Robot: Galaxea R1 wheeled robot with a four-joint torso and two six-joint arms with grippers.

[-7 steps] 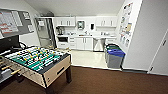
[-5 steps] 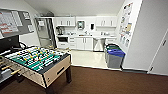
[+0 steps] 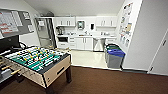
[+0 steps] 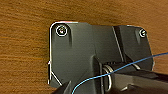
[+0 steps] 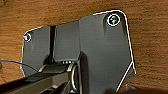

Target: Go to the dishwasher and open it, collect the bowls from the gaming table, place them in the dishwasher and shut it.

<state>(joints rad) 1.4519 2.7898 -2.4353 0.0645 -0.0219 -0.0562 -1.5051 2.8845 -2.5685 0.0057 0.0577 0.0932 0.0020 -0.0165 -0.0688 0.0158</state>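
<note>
Straight ahead, at the far end of the room, the dishwasher [image 3: 98, 44] with its shiny steel front sits closed under the kitchen counter [image 3: 85, 36], between white lower cabinets [image 3: 80, 43] on both sides. White upper cabinets [image 3: 66, 21] hang above the counter, and a tall steel fridge [image 3: 45, 32] stands at the left end of the kitchen. In front of the dishwasher, to its right, grey bins [image 3: 114, 56] with blue and green lids line the wall, resting on a pale floor [image 3: 86, 58]. Nearer the camera the floor turns to brown carpet [image 3: 110, 81]. A table-football table [image 3: 37, 63] with a green field and rods fills the near left, and a notice board [image 3: 13, 22] hangs on the left wall above it. Both wrist views look down over dark robot plates at a brown wood-grain surface; a thin blue wire [image 4: 117, 70] crosses the left one. Whether the jaws of either arm are open or closed, or hold anything, cannot be told.
</note>
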